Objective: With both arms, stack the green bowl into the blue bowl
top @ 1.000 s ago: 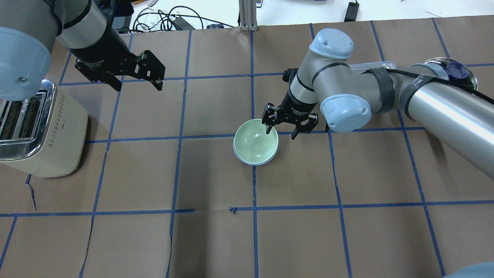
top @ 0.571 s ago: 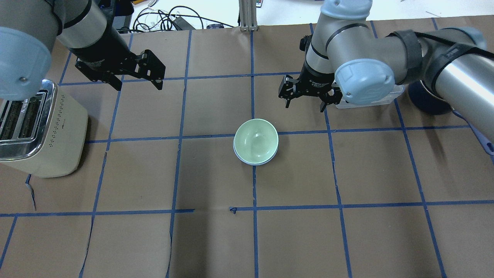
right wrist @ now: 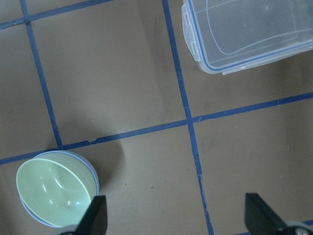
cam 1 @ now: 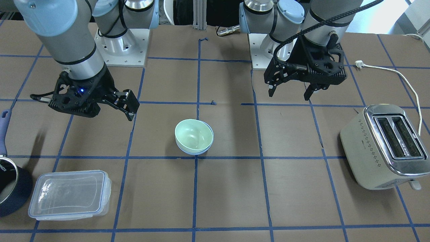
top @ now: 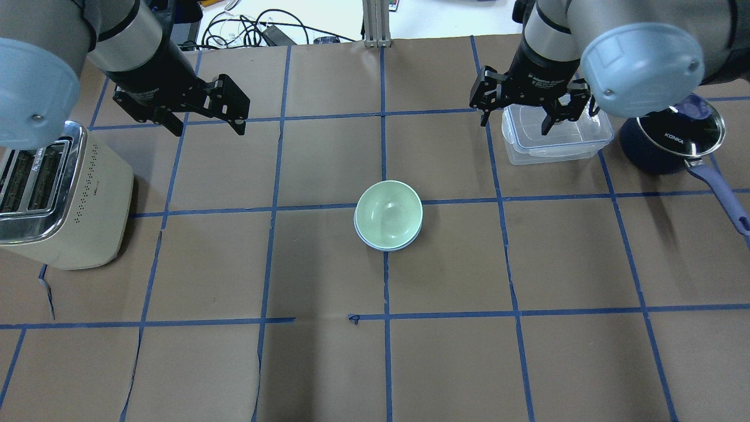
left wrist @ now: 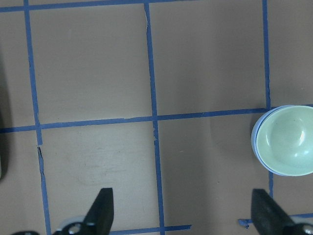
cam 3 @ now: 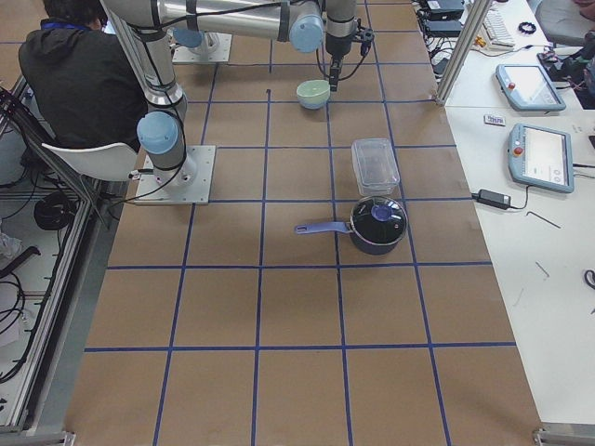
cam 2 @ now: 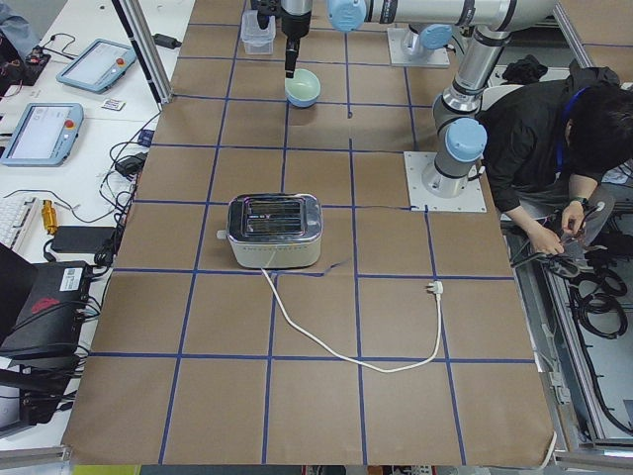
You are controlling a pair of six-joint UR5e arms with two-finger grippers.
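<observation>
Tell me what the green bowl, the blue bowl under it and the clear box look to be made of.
Green bowl: probably plastic or melamine with a glossy finish; soft highlights inside and an even pastel colour, though glazed ceramic is not ruled out.
Blue bowl: same look; only its smooth rim and side show.
Clear box: transparent plastic; the brown paper shows through it, and the rim has moulded clips.

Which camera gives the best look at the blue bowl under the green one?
The exterior front-facing view: the blue bowl shows as a crescent of rim and side below the green bowl nested in it. The overhead and both wrist views show only a thin blue edge. In the side views it is too small to tell.
</observation>
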